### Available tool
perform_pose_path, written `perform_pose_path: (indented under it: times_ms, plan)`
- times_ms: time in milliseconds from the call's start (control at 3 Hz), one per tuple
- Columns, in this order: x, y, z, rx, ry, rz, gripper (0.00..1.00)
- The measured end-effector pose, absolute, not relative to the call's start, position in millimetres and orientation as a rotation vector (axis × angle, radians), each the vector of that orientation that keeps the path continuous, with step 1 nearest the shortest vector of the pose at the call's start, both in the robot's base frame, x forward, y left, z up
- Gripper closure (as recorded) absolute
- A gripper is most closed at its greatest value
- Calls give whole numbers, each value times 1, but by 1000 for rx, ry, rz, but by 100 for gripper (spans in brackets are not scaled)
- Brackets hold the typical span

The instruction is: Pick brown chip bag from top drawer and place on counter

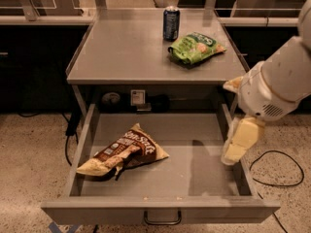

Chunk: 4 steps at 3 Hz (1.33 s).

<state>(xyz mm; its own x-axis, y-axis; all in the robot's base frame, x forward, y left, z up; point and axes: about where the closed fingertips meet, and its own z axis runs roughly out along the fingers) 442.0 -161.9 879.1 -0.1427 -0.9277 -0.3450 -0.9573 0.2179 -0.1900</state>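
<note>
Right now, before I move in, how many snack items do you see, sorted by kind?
Chip bags: 2 (brown chip bag in the drawer, green chip bag on the counter)
Cans: 1 (can on the counter)
Total: 3
The gripper hangs at the drawer's right wall, apart from the brown chip bag.

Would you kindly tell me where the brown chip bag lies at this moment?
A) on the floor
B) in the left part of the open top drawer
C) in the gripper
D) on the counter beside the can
B: the brown chip bag lies on the left of the open top drawer, while the gripper hangs by the drawer's right wall, well apart from the bag.
</note>
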Motion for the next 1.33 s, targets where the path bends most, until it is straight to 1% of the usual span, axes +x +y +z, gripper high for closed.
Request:
perform_pose_path:
  times_ms: [333, 667, 1333]
  plan:
    - [442, -141, 837, -1785, 2091, 177, 0]
    - [449, -104, 785, -1825, 2033, 214, 0]
    - [449, -106, 781, -1793, 1996, 253, 0]
